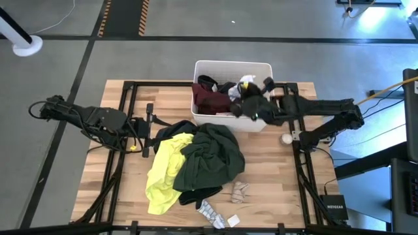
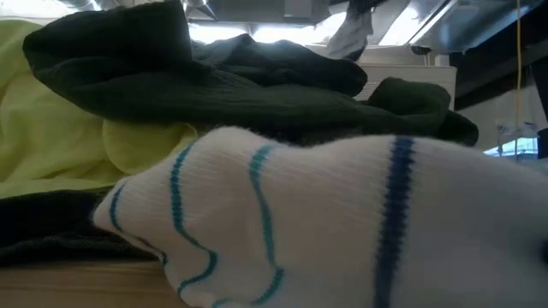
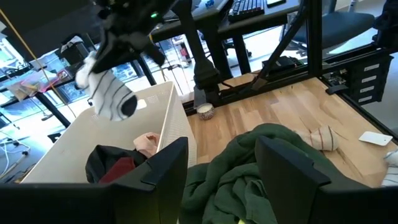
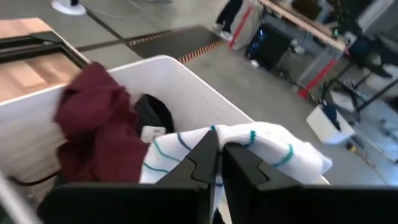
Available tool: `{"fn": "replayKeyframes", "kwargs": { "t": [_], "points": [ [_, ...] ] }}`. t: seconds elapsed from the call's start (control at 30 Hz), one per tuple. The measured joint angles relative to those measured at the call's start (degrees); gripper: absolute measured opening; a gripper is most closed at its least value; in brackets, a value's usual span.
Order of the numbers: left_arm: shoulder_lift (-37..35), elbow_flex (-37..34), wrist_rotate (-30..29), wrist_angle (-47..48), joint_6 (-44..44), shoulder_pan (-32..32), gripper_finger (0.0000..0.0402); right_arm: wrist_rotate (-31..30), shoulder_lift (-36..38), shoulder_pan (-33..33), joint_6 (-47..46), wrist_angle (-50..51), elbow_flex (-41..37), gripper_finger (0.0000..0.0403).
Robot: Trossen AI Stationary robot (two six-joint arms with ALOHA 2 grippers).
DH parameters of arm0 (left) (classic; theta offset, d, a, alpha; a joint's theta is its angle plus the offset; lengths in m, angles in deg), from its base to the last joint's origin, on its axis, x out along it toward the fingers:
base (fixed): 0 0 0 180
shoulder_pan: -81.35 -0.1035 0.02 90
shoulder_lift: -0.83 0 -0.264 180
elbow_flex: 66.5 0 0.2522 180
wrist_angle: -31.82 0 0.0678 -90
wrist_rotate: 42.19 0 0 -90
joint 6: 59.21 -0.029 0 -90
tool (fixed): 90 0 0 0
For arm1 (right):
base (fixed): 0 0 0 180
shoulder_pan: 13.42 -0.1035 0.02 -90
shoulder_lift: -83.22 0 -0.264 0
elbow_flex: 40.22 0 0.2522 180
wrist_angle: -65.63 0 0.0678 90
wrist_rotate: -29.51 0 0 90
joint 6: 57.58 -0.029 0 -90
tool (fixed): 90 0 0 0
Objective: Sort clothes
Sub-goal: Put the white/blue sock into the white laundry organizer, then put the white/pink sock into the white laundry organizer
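Note:
A white sock with teal stripes (image 4: 267,146) hangs over the white bin (image 1: 232,63), with my right gripper (image 4: 214,149) shut on it. In the left wrist view the sock (image 3: 109,99) dangles above the bin's open top. A maroon garment (image 4: 99,124) and black pieces (image 1: 209,83) lie inside the bin. Neon yellow (image 1: 166,170), dark green (image 1: 212,156) and black (image 1: 199,196) clothes are heaped on the table's middle. My left gripper (image 3: 221,155) stands open at the heap's left side (image 1: 151,129), touching nothing. My right gripper pinches the sock near its middle (image 4: 217,132) between its two fingers. The fingers reach in from the table's right side, slanting down. The sock drapes to both sides of the fingertips and hangs slack, clear of the bin and the clothes in it.
Another white striped sock (image 2: 300,222) lies near the table's front edge (image 1: 212,214), beside a small beige piece (image 1: 240,191) and a white tag (image 1: 233,220). A small round cup (image 1: 286,138) stands right of the bin. Black frame rails (image 1: 124,117) run along both sides.

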Motion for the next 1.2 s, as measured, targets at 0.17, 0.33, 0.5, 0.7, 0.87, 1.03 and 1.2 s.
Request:
{"fn": "replayKeyframes", "kwargs": {
  "t": [0.17,0.33,0.5,0.7,0.87,1.03,1.2],
  "points": [
    [0.0,0.0,0.0,0.0,0.2,0.0,0.0182,8.1,0.0,5.9,-0.1,0.1,0.0,0.0062],
    [0.0,0.0,0.0,0.5,0.9,0.0,0.0182,12.7,0.0,7.5,-0.1,0.0,0.0,0.0131],
    [0.0,0.0,0.0,1.1,1.2,0.0,0.0182,14.5,1.4,6.5,-1.1,2.3,0.0,0.0195],
    [0.0,0.0,0.0,1.1,1.7,0.0,0.0182,20.4,2.3,7.4,-10.2,8.3,0.0,0.0228],
    [0.0,0.0,0.0,1.1,1.7,0.0,0.0182,28.0,2.7,6.9,-10.7,10.8,0.0,0.0227],
    [0.0,0.0,0.0,1.2,1.5,0.0,0.0182,34.7,2.6,-0.2,-10.8,10.8,0.0,0.0221],
    [0.0,0.0,0.0,1.2,1.6,0.0,0.0182,36.2,1.3,-10.8,-12.8,10.6,-0.6,0.022]
  ]
}}
